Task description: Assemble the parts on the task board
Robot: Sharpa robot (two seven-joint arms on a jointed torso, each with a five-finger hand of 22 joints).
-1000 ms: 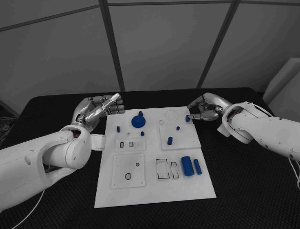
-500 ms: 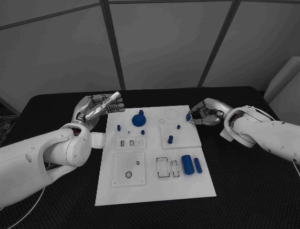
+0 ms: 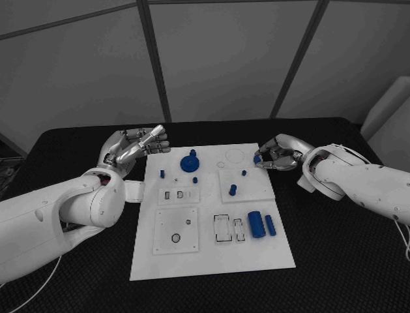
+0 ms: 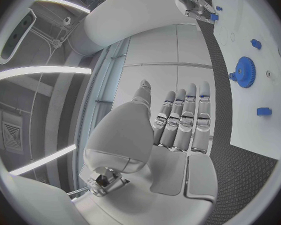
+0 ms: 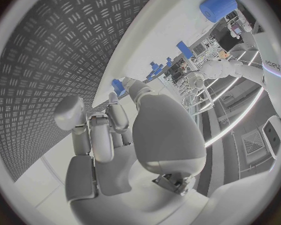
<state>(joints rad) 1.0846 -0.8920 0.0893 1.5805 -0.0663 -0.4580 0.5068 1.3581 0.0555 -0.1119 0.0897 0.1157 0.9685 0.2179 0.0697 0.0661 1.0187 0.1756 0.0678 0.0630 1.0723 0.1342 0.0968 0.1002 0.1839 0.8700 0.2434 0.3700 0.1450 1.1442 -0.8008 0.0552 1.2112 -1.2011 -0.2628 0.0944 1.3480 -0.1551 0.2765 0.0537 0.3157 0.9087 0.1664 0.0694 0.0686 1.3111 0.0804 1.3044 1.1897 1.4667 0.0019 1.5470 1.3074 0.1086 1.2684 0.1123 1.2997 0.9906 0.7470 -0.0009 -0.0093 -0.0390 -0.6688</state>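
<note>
- Since a second ago, the right hand (image 3: 278, 156) has shifted only slightly at the task board's (image 3: 214, 261) far right edge, with a small blue peg (image 3: 257, 159) still at its fingertips; the left hand (image 3: 134, 147) has stayed put.
- Right hand: fingers curled, thumb and a finger pinching the small blue peg (image 5: 118, 87) over the board's far right edge.
- Left hand: raised off the board's far left corner, fingers straight and close together, holding nothing (image 4: 178, 125).
- Task board: white, lying flat mid-table between the two arms.
- Far part of the board: a blue gear (image 3: 190, 165) stands left of centre, with small blue pegs (image 3: 194, 181) around it and a short upright blue peg (image 3: 232, 191) to its right.
- Near right part of the board: a blue cylinder (image 3: 255, 225) and a thinner blue bar (image 3: 270, 226) lie side by side, next to outlined rectangular slots (image 3: 228, 230).
- Near left part: a raised white square plate (image 3: 176, 231) with a round hole.
</note>
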